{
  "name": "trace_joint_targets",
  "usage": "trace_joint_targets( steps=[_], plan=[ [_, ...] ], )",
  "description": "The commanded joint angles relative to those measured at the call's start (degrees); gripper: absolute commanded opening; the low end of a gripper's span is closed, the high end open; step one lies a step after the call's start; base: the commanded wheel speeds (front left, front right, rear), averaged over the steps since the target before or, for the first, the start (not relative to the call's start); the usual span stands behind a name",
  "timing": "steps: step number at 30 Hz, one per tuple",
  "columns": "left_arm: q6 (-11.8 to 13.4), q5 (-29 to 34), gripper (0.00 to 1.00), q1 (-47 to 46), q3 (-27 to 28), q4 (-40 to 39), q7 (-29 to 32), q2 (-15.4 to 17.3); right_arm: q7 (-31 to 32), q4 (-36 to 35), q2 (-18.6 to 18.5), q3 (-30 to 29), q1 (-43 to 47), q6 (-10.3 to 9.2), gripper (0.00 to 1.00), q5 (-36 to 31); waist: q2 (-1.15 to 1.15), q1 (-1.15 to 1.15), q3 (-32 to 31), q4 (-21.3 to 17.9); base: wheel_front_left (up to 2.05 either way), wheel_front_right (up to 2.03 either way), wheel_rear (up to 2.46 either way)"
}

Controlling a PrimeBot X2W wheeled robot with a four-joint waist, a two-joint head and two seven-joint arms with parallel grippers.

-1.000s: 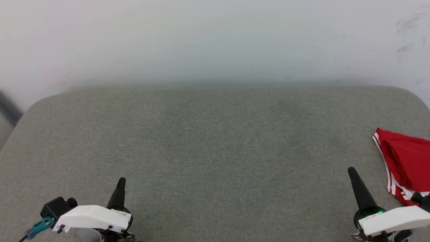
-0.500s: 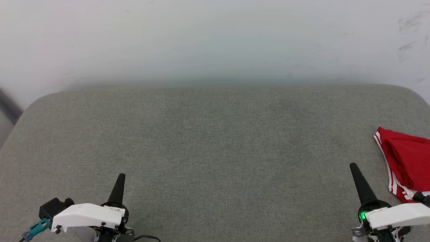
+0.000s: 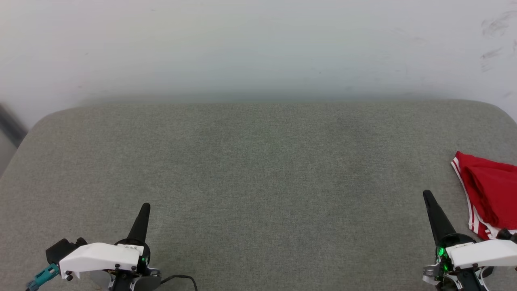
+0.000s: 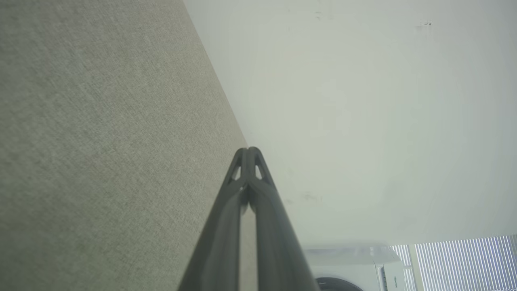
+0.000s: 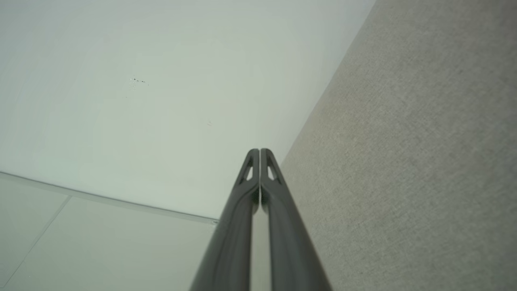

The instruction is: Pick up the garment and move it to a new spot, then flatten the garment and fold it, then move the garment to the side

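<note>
The garment (image 3: 490, 193), red with white striped trim, lies folded at the far right edge of the head view on the grey cushioned surface (image 3: 258, 169). Just left of it and apart from it stands my right gripper (image 3: 427, 196), shut and holding nothing; its wrist view shows the two dark fingers pressed together at the tip (image 5: 259, 152). My left gripper (image 3: 145, 207) is at the lower left, far from the garment, also shut and holding nothing, tips touching (image 4: 249, 151).
A pale wall (image 3: 258, 48) rises behind the surface's rounded far edge. A white appliance (image 4: 363, 266) and window blinds (image 4: 460, 262) show in the left wrist view. A dark cable (image 3: 177, 279) lies by the left wrist.
The head camera has tilted slightly. Both grippers have moved a little away from the view's bottom edge, still shut. The garment has not moved on the surface.
</note>
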Motion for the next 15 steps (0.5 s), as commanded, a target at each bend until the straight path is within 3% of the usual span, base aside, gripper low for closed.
trace_joint_targets(
  steps=[1,15],
  plan=[
    [-0.7,-1.0,0.0,-1.3,0.7,-0.1,0.3,-0.3,0.1,0.1,-0.2,-0.2,-1.4,0.0,0.0,1.4,0.0,0.0,0.1,0.0,0.0,0.0,0.0],
    [-2.7,-5.4,0.0,-1.8,3.2,0.6,2.0,-2.0,0.3,1.9,-0.1,-0.6,-2.7,0.0,0.0,8.1,0.0,0.0,0.5,0.2,0.0,0.0,0.0]
  ],
)
